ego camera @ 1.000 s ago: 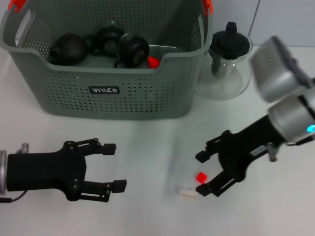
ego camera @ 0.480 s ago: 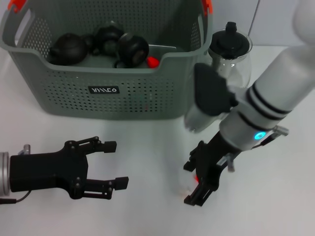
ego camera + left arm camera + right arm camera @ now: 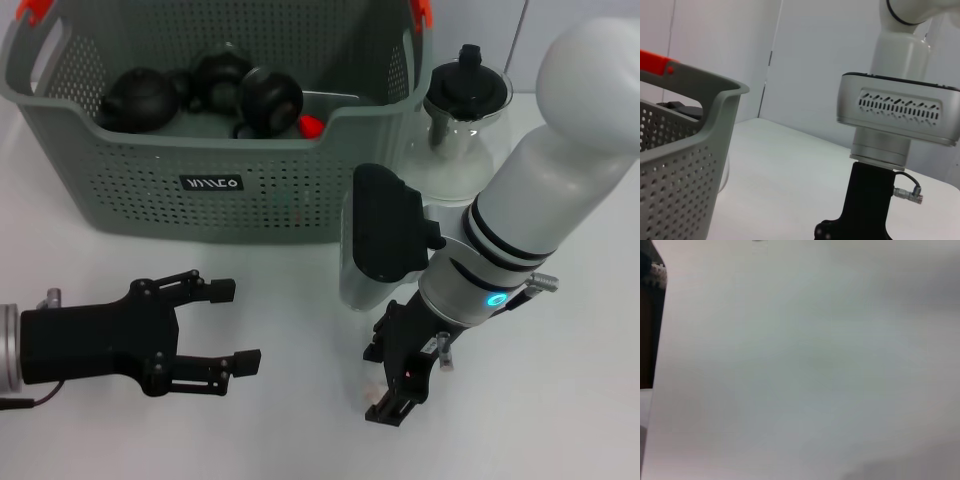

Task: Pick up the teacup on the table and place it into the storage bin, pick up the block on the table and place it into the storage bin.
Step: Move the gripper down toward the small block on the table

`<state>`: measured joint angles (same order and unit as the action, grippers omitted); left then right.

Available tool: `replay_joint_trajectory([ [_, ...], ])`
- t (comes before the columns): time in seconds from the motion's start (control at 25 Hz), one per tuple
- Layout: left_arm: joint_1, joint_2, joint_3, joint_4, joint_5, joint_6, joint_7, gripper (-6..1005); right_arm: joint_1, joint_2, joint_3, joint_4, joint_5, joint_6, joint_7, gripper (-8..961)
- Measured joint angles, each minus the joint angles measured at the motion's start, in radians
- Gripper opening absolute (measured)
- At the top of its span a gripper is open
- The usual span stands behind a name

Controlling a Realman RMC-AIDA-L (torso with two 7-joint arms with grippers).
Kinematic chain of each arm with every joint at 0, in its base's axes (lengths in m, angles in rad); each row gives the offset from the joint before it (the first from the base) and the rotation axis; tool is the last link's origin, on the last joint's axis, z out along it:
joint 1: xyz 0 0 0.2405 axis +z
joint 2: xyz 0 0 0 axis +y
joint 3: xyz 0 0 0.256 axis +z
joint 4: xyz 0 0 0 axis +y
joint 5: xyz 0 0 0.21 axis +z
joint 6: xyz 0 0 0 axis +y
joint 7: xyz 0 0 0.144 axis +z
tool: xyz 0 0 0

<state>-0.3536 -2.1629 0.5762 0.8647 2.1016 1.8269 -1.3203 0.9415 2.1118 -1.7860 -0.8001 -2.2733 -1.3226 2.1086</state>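
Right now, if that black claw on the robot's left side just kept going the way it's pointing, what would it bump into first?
Probably the right gripper. The open left gripper points across the table toward it, with bare tabletop between; depth is hard to judge.

The left gripper (image 3: 222, 326) is positioned low over the table near its front left corner, with the arm entering from the left edge, the black body held level, and both fingers spread apart and pointing toward the table's right side. The right arm descends steeply from the upper right, its white forearm and grey wrist housing above the right gripper (image 3: 392, 385), which points down at the table near the middle of the front edge. In the left wrist view the right arm's wrist housing stands vertically over its black gripper base (image 3: 860, 215).
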Motion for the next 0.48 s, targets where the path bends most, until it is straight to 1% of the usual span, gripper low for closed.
replay_joint_trajectory([
  [0.16, 0.000, 0.000, -0.010, 0.000, -0.002, 0.000, 0.000, 952, -0.005, 0.000, -0.025, -0.015, -0.001, 0.005, 0.011, 837],
  [0.4, 0.001, 0.000, -0.017, 0.000, -0.003, -0.003, 0.001, 952, -0.005, 0.001, -0.040, -0.017, -0.002, 0.010, 0.014, 627],
  [0.48, 0.001, 0.000, -0.020, -0.001, -0.003, -0.003, 0.001, 952, -0.006, 0.001, -0.041, -0.018, -0.002, 0.009, 0.014, 528],
])
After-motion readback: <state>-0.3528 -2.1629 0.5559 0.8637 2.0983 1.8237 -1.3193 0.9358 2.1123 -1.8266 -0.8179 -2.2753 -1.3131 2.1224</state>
